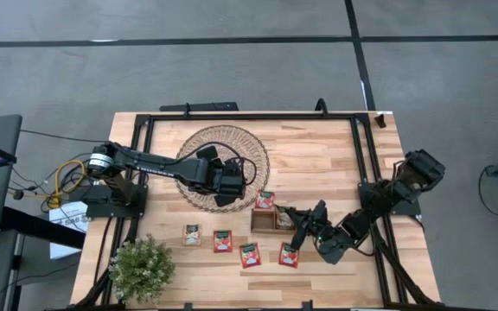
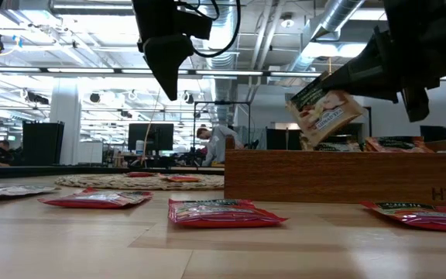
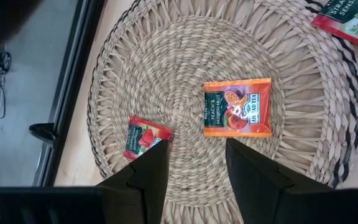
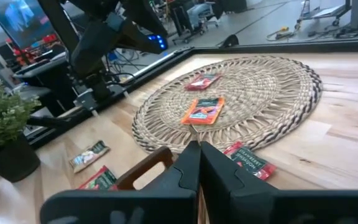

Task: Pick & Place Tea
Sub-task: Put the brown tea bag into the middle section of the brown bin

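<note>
My right gripper (image 2: 360, 77) is shut on a beige-white tea sachet (image 2: 324, 113) just above the brown wooden tray (image 2: 347, 175), near the table's middle (image 1: 294, 220). Red sachets (image 2: 393, 143) show over the tray's rim. My left gripper (image 3: 196, 163) hangs open over the round wicker mat (image 3: 185, 56). An orange sachet (image 3: 237, 107) and a red one (image 3: 145, 138) lie flat on the mat below it. More sachets lie flat on the table: beige (image 1: 192, 234) and red (image 1: 222, 241), (image 1: 250, 254), (image 1: 289, 254), (image 1: 265, 199). My right gripper pinches the beige-white sachet between its two fingers at its upper right edge (image 2: 345, 91). The fingers come nearly level from the table's right side. The sachet hangs tilted below the fingers, clear of the tray's rim.
A potted plant (image 1: 141, 268) stands at the near left corner. Black frame rails (image 1: 249, 117) run along the table's far edge and both sides. People and desks show in the room beyond the table.
</note>
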